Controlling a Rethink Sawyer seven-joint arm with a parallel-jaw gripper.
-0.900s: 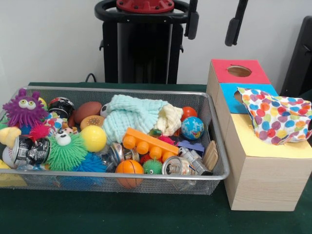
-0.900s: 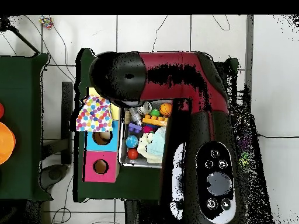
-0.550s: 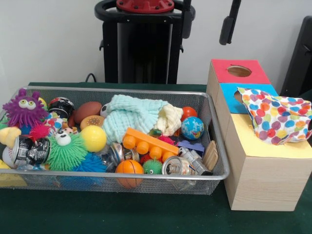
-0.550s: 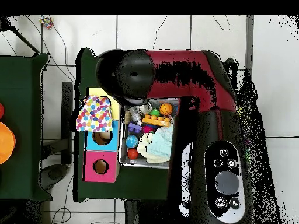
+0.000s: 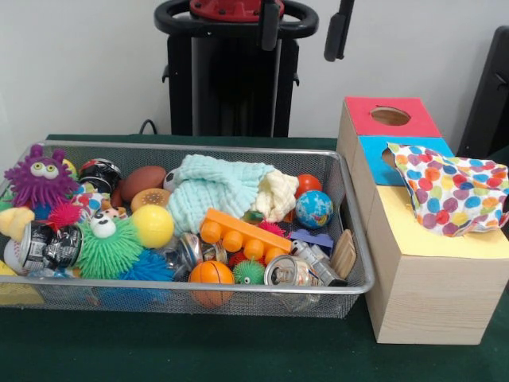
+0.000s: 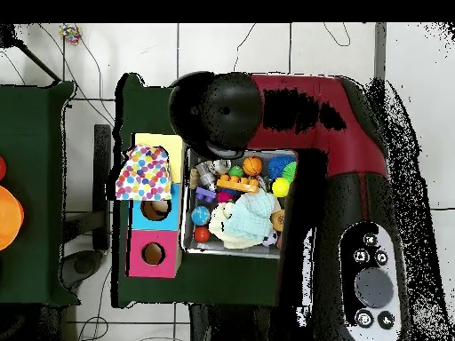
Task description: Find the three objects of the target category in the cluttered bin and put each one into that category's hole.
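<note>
1. The gripper (image 5: 304, 32) hangs high above the wire bin (image 5: 199, 293), only its 2 dark fingers (image 5: 338, 33) showing at the top edge of the front view; they stand spread apart with nothing between them, so the grasp is released
2. In the overhead view the arm (image 6: 302, 115) covers the far end of the bin (image 6: 186, 213), and the gripper itself is hidden under its black joint
3. The sorting box (image 5: 425, 294) stands just beside the bin on the green table (image 5: 199, 350), with a red section (image 5: 390, 118) holding a round hole, a blue section (image 5: 378, 159) whose hole is partly covered, and a yellow section (image 5: 441, 235)
4. A spotted cloth (image 5: 453, 191) lies draped across the blue and yellow sections, apparently at the cloth category's opening, though that opening itself cannot be seen
5. If cloths are the target, the remaining candidates are in the bin: a mint green cloth (image 5: 211, 191) bunched in the middle and a pale yellow cloth (image 5: 278, 193) touching it on the side toward the box
6. My judgement is that the step in hand is the search and approach for the next item, with nothing carried
7. The next move calls for bringing the gripper down over a raised fold of the mint cloth, clear of the orange brick (image 5: 242, 231) and globe ball (image 5: 314, 208) nearby
8. The spotted cloth may not be fully in, so it could snag a later drop
</note>
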